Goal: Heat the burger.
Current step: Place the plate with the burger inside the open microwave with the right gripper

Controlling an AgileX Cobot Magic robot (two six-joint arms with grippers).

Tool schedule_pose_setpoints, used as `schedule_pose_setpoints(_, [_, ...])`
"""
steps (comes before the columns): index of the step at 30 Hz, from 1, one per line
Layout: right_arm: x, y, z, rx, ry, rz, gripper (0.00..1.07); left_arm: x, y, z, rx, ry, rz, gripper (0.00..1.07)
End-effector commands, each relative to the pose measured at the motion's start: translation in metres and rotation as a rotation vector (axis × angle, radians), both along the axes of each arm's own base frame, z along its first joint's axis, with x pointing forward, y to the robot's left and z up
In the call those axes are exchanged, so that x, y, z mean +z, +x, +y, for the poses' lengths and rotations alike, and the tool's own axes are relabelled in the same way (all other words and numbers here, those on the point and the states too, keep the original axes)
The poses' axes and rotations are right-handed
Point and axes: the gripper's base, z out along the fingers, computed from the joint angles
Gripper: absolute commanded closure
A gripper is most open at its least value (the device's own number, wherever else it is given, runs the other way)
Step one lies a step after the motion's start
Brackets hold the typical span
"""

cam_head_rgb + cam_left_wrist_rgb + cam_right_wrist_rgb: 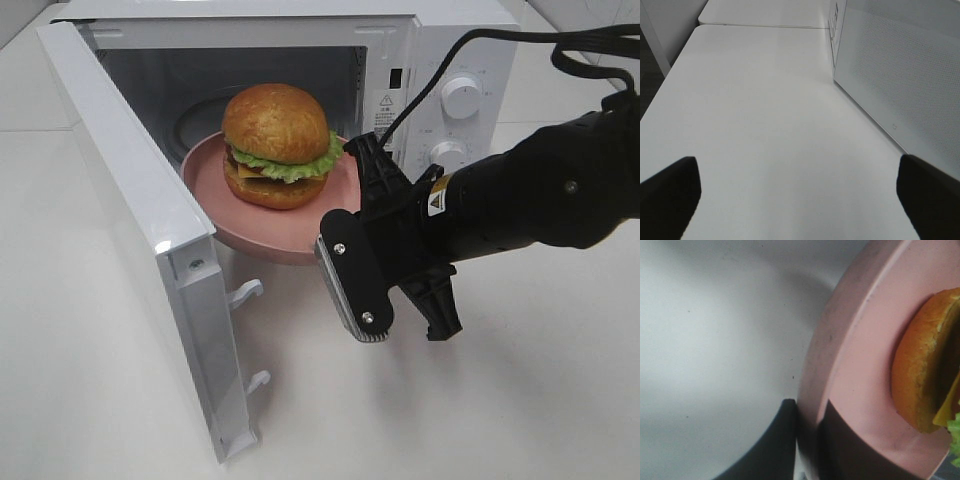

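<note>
Golden-brown and glossy, one burger [277, 145] is being borne near the middle of one pink plate [212, 185]. The plate is being held at the mouth of one white microwave [440, 40], partly inside the open cavity with its near edge outside. That near rim is being pinched by the right gripper [345, 215], one finger on each side of the rim and the jaws narrow around it. The left gripper [800, 200] is being held with its jaws spread wide and nothing between them, above bare table beside the outer face of the microwave door [900, 75]. This one door is being seen swung open to the left of the cavity, and two white latch hooks [245, 293] are being shown on its inner edge. Two round knobs [462, 97] are being counted on the control panel. Everything is being supported by a plain white table [500, 400]. A seam with a second white tabletop [760, 12] is being seen along its far edge, and a strip of dark floor [645, 85] beyond its side.
</note>
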Motion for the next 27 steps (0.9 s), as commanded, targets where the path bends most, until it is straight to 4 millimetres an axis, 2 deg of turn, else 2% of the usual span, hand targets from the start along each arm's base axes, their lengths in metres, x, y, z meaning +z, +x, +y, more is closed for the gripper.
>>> schedule_pose_setpoints(1, [0.012, 0.017, 0.005, -0.009, 0.045, -0.090, 1.07, -0.001, -0.003, -0.001, -0.008, -0.003, -0.031, 0.06])
schedule_pose_setpoints(20, [0.005, 0.051, 0.031, -0.002, 0.037, -0.076, 1.07, -0.001, -0.003, -0.001, -0.008, -0.003, -0.031, 0.06])
schedule_pose_setpoints(22, [0.006, 0.062, 0.034, -0.016, 0.038, -0.072, 1.07, -0.001, -0.003, -0.001, -0.008, -0.003, -0.031, 0.06])
schedule_pose_setpoints(27, [0.008, 0.071, 0.040, -0.017, 0.046, -0.084, 1.07, -0.001, -0.003, -0.001, -0.008, -0.003, -0.031, 0.06])
